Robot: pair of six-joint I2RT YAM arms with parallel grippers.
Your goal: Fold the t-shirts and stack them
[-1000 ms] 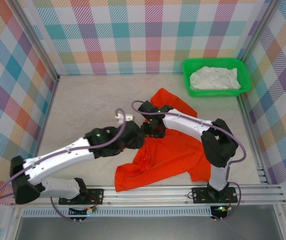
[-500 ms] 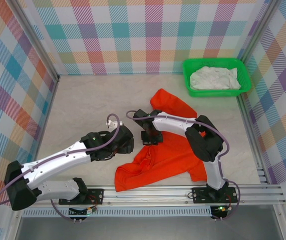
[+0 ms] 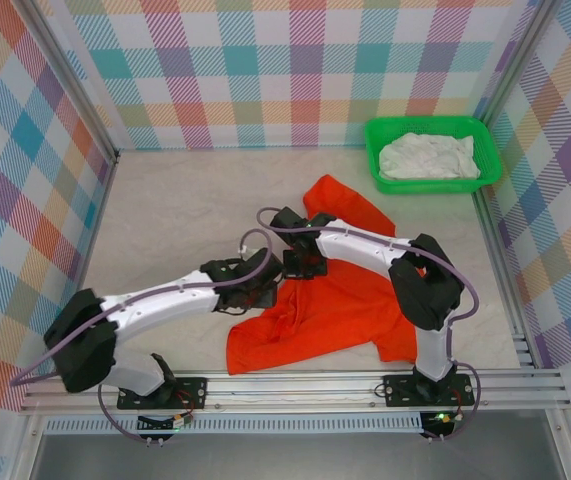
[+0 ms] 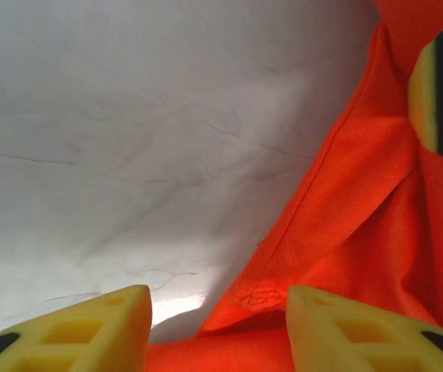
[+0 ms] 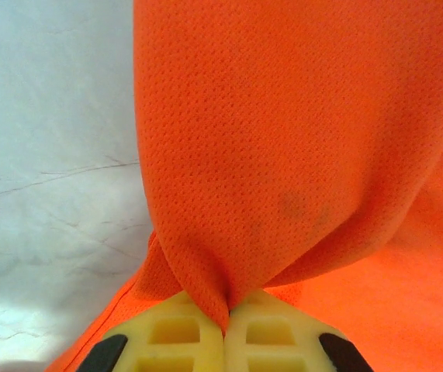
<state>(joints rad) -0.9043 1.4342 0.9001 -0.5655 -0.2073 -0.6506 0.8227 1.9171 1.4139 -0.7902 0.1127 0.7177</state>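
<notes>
The orange-red t-shirt (image 3: 345,305) lies crumpled in the middle of the table, one part trailing back toward the basket. My right gripper (image 3: 302,265) sits at the shirt's left side, shut on a pinched fold of orange cloth (image 5: 283,116) that rises from between its yellow fingers (image 5: 174,333). My left gripper (image 3: 270,287) is just left of it at the shirt's left edge. Its jaws are apart, with a hemmed edge of the shirt (image 4: 361,194) lying between the yellow fingertips (image 4: 120,310). The white t-shirt (image 3: 427,156) is bunched in the basket.
The green plastic basket (image 3: 430,186) stands at the back right corner. Checked walls close in the back and both sides. Bare pale table (image 3: 185,210) stretches left of and behind the orange shirt. A metal rail (image 3: 295,385) runs along the near edge.
The right gripper has shut on the orange cloth. The left arm came down to the shirt's left edge, and its jaws have narrowed around the hem.
</notes>
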